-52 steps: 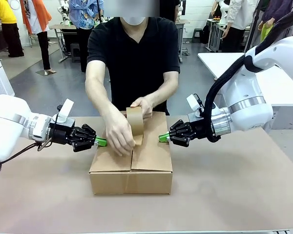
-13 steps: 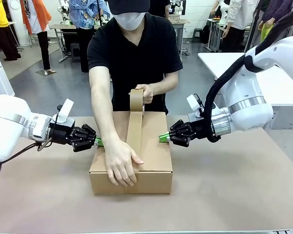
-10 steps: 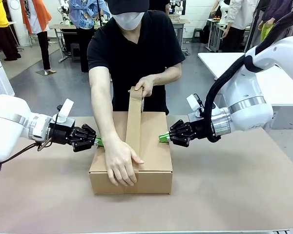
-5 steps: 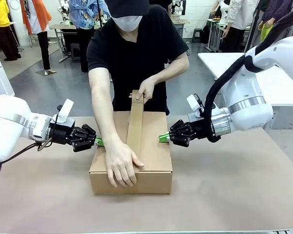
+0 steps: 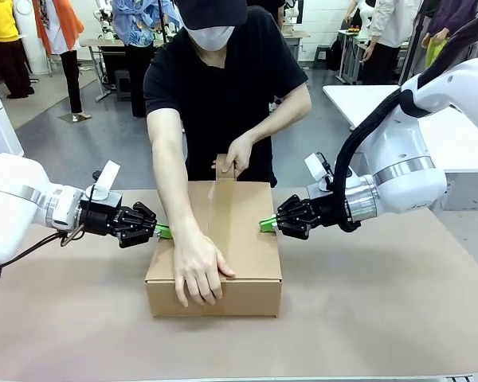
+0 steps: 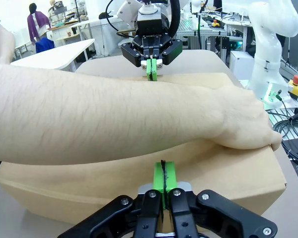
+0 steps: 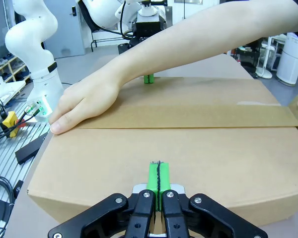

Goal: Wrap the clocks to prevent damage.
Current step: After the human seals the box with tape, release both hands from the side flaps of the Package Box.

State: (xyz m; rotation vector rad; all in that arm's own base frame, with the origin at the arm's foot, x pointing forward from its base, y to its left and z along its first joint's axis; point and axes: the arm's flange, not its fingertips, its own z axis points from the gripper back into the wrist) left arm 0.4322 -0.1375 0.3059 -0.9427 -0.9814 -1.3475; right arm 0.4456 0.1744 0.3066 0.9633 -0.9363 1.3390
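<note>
A closed cardboard box (image 5: 247, 247) sits mid-table; its contents are hidden. A strip of brown tape (image 5: 211, 211) runs along its top seam. One hand of the person (image 5: 197, 272) presses the tape at the near edge. The other hand (image 5: 237, 153) holds the tape roll (image 5: 221, 163) at the far edge. My left gripper (image 5: 164, 231) is shut, its green pads against the box's left side (image 6: 164, 174). My right gripper (image 5: 265, 224) is shut too, tips against the box's right side (image 7: 158, 174). The taped seam (image 7: 188, 119) crosses the right wrist view.
The person's forearm (image 6: 114, 114) stretches across the box top between both grippers. The brown table surface (image 5: 366, 302) lies open in front of and beside the box. Cables and an arm base (image 7: 37, 74) stand off the table's end.
The person has brought the tape roll down from above the box to its far edge, laying the strip flat along the seam. Neither gripper has moved.
</note>
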